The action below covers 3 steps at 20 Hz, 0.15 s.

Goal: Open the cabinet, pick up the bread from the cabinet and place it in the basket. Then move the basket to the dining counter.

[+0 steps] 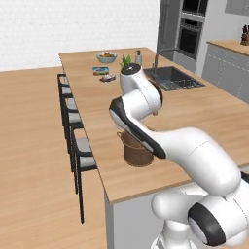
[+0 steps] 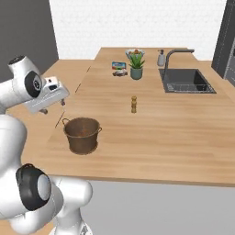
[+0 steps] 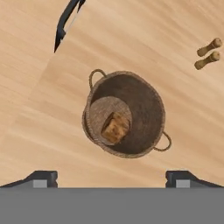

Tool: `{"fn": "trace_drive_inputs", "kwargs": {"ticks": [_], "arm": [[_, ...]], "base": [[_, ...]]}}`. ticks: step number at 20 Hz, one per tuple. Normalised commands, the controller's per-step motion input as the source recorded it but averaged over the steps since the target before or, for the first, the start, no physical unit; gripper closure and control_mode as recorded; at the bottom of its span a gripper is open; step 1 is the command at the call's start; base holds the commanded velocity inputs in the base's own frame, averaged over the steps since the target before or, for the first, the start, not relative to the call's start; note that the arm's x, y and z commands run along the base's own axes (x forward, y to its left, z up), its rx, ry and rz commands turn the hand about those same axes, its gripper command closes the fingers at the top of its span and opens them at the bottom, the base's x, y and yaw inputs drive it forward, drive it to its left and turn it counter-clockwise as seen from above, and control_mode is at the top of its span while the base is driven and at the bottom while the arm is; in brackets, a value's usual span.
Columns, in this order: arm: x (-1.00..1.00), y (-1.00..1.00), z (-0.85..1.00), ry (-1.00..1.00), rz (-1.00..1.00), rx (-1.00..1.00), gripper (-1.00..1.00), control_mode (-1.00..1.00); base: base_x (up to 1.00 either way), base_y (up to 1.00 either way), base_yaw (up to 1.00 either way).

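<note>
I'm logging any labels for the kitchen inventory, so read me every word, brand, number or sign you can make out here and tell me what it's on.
No text can be read.
The flat packet at the far end of the dining counter has coloured print, too small and blurred to read.
The soap bottle by the sink shows no legible label.
The basket and the bread in it carry no markings.

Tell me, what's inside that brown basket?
A small piece of bread lies on the bottom of the basket. The hand view looks straight in; from the side views its wall hides the inside.
</note>
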Motion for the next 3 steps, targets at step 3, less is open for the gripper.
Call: {"fn": "trace_drive_inputs", "kwargs": {"ticks": [3], "arm": [[-0.58, -0.31, 0.46, -0.14, -0.01, 0.06, -1.00, -1.00]], "base": [[0.00, 0.00, 0.00]]}}
